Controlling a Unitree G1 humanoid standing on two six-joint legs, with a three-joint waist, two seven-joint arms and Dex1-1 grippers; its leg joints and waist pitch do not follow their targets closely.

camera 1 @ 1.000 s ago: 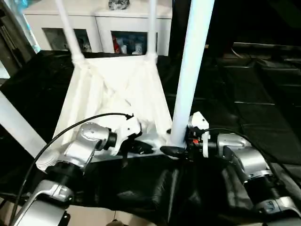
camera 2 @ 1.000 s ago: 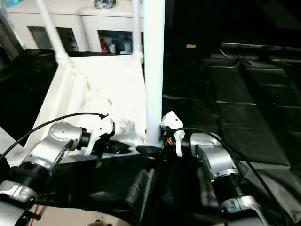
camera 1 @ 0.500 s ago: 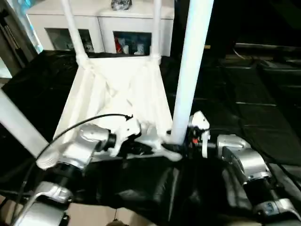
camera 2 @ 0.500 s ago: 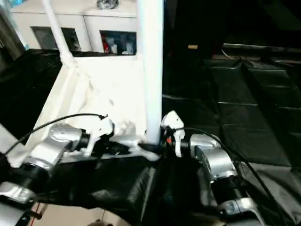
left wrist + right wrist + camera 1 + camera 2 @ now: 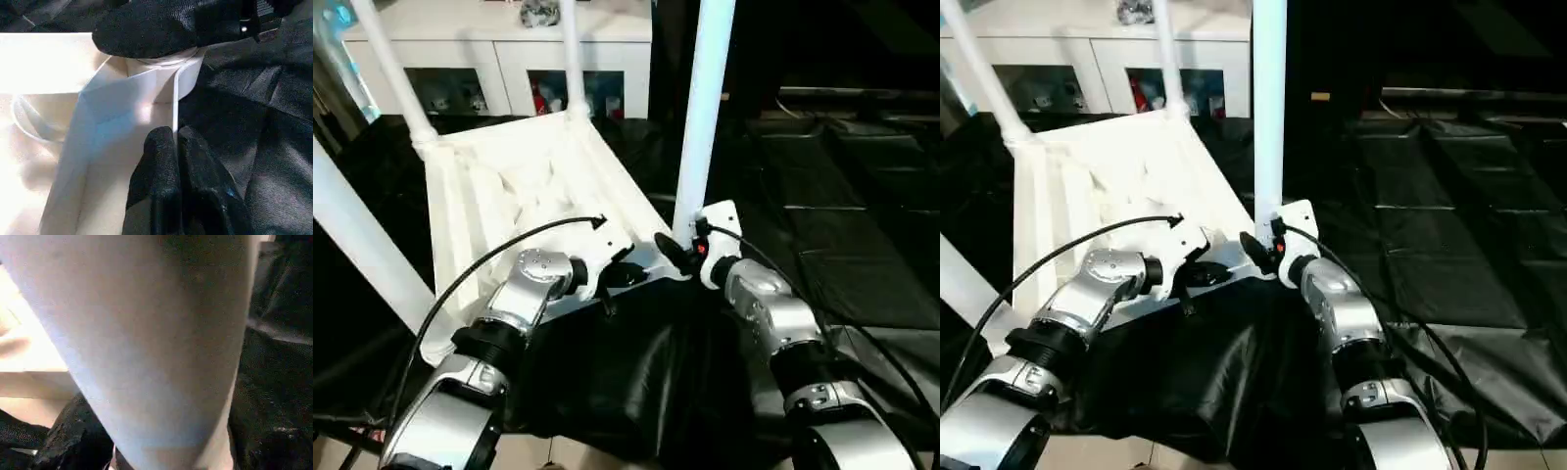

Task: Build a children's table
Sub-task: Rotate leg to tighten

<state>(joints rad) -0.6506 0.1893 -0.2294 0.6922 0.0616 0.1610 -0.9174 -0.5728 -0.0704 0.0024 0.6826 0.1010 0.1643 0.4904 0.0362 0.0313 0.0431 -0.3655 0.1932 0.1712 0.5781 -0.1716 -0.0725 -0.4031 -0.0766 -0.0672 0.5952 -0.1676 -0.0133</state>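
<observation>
The children's table [image 5: 509, 176] lies upside down on black cloth, its ribbed underside facing up and its white legs standing upward. My right gripper [image 5: 683, 245] sits at the base of the near right leg [image 5: 705, 108], with a black finger [image 5: 161, 24] wrapped across the leg just above its corner socket. That leg shows very close in the right wrist view [image 5: 146, 333]. My left gripper [image 5: 174, 142] is shut on the thin rim of the table's near edge [image 5: 174, 103], just beside that corner. Its arm [image 5: 543, 279] reaches in from the left.
Two far legs [image 5: 386, 69] [image 5: 573, 59] and a near left leg [image 5: 362, 245] rise from the other corners. A white cabinet [image 5: 499, 59] with glass-fronted compartments stands behind. Black cloth [image 5: 862, 196] covers the surface to the right and in front.
The view has shifted. The table now lies turned relative to my arms, with its near right corner farther from me. My right arm reaches farther forward, its fingers closer around the leg's base.
</observation>
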